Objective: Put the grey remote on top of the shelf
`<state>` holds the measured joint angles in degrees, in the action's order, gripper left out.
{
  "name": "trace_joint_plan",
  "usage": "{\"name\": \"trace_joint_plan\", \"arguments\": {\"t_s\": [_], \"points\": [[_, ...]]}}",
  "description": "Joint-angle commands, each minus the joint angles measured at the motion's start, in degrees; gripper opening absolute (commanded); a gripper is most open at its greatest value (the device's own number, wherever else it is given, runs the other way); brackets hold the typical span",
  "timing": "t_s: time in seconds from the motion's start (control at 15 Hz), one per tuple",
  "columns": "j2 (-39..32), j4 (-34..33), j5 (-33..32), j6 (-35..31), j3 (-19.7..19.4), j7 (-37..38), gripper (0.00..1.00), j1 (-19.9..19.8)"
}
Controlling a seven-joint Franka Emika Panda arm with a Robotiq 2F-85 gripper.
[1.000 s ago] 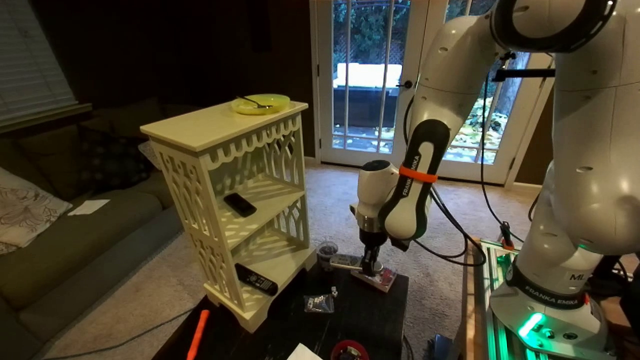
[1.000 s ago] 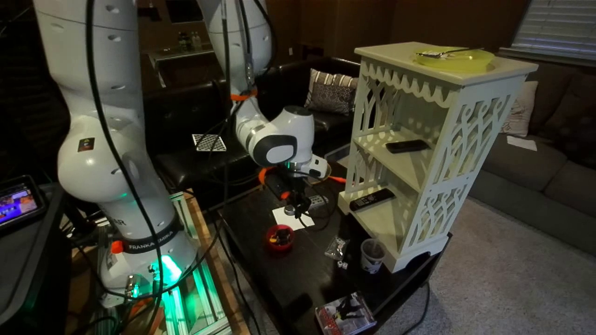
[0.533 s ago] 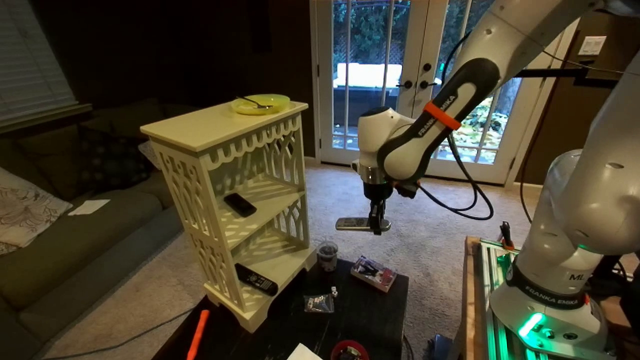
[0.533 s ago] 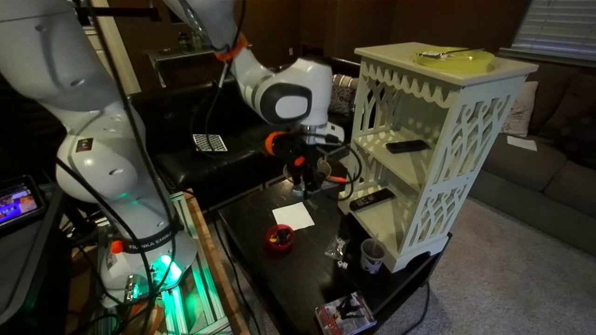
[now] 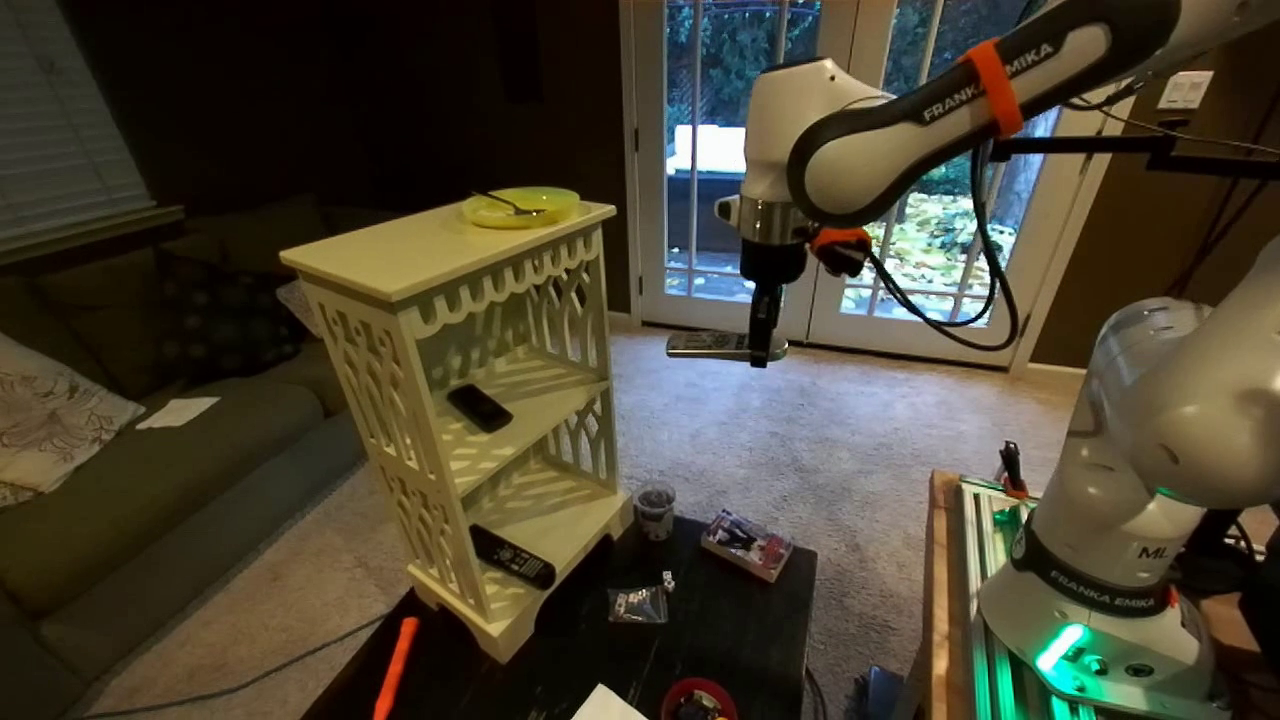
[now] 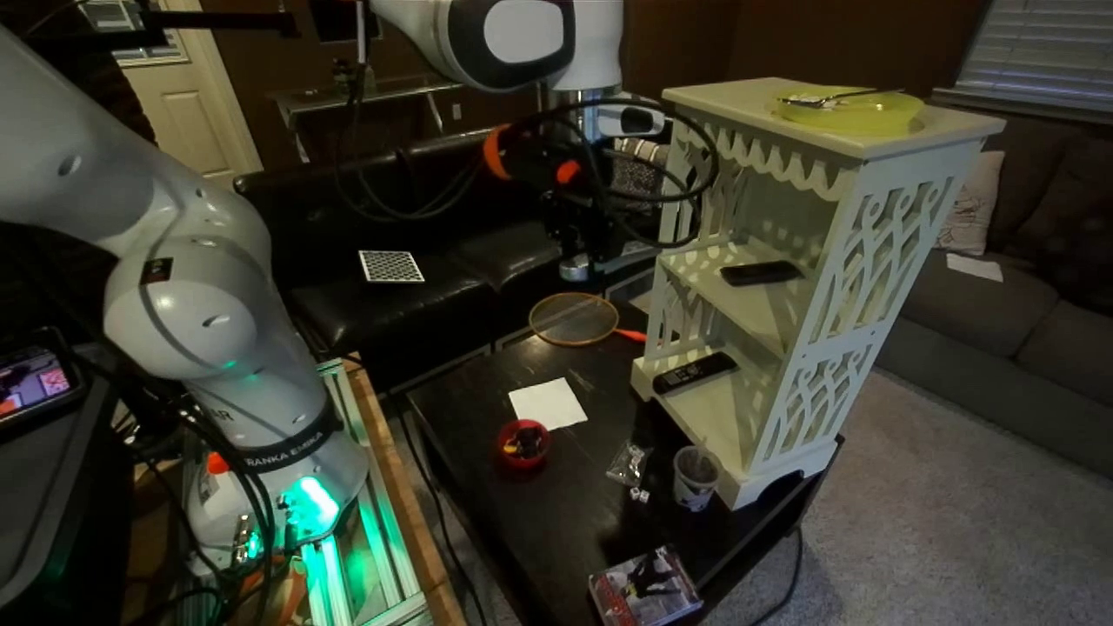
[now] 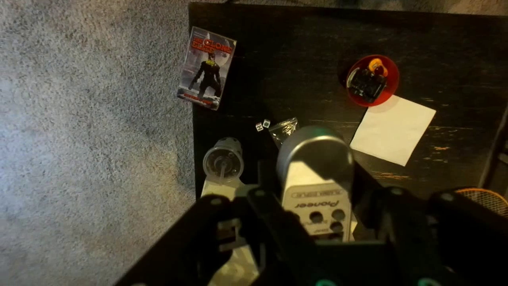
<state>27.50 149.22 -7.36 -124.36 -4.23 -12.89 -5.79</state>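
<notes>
Fingers point(image 5: 762, 345) clamped on it, the grey remote point(image 5: 709, 346) is held midair, lower than the top of the shelf point(image 5: 395, 252), whose edge should be well cleared before lowering beside the yellow dish point(image 5: 556, 206).

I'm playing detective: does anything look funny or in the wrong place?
Yes! The shelf stands on a table, which is unusual. In the wrist view, the book seems to poke past the table's edge, so it could get knocked off. I see no spill.
</notes>
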Motion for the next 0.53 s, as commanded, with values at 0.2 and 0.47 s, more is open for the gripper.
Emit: {"name": "trace_joint_plan", "arguments": {"t_s": [0.2,0.47], "points": [[-1.30,-3.33,1.42,-2.33,-0.36,2.17,0.22,1.50],[-1.95,-9.88,1.03,-0.14,-0.84,2.37,0.22,1.39]]}}
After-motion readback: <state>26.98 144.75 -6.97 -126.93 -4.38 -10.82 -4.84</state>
